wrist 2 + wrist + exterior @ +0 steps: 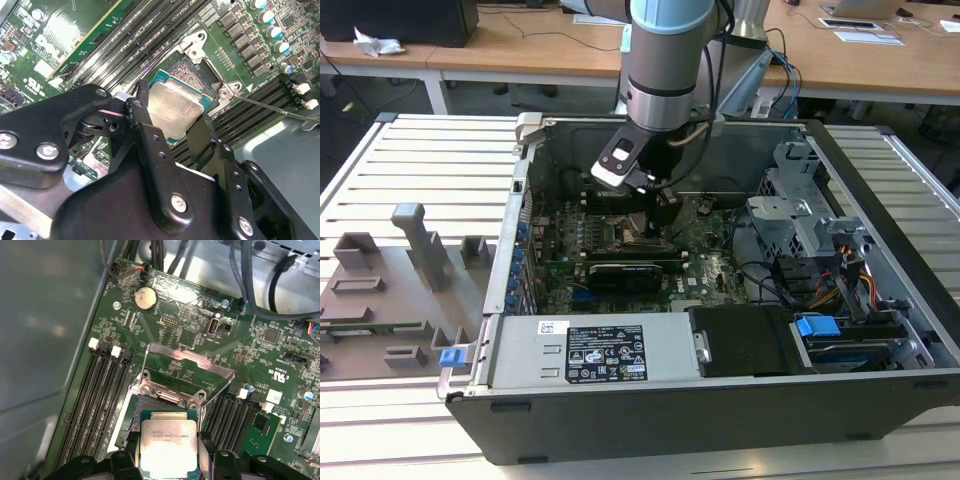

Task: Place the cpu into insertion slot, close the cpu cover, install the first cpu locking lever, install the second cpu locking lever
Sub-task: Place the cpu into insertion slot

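Silver-grey arm (660, 95), pale-blue cap (670, 20), black screwed tool (172, 114)

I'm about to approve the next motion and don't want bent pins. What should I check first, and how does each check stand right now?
1. cpu clamped between the fingers: ok.
2. cpu cover swung up off the insertion slot: ok.
3. cpu seated in the slot: not ok; part of the slot lies bare beside it in the second wrist view.
4. Slot free of debris: cannot tell, partly hidden by the cpu.
5. locking lever swung clear of the slot: ok; the other lever, cannot tell.
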`<state>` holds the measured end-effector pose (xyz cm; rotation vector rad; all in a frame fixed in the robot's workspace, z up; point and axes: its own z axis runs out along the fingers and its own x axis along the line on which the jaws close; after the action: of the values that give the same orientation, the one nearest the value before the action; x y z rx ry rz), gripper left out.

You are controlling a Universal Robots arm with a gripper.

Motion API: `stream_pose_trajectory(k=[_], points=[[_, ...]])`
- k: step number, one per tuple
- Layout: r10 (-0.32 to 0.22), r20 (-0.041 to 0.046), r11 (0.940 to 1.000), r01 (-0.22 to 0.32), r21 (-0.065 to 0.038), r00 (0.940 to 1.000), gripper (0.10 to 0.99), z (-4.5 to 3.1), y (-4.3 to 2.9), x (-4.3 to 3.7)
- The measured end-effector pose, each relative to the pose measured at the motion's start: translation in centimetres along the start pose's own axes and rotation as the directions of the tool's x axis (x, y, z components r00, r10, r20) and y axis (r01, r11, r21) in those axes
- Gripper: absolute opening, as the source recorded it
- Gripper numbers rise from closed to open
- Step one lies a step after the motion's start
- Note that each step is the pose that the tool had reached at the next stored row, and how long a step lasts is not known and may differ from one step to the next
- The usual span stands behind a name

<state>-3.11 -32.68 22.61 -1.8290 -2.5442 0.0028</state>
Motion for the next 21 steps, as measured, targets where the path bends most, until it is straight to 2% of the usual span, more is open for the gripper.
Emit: stream_pose_trajectory(k=[7, 10, 21], points=[[0.066, 0.0033, 0.9978, -0.066, 0.001, 0.9978, 0.541, 0.00, 0.02, -0.01], [0.104, 0.0031, 0.9946, -0.104, 0.001, 0.9946, 0.541, 0.01, 0.01, -0.01], [0.183, 0.0035, 0.9830, -0.183, 0.001, 0.9830, 0.541, 0.03, 0.02, -0.01]])
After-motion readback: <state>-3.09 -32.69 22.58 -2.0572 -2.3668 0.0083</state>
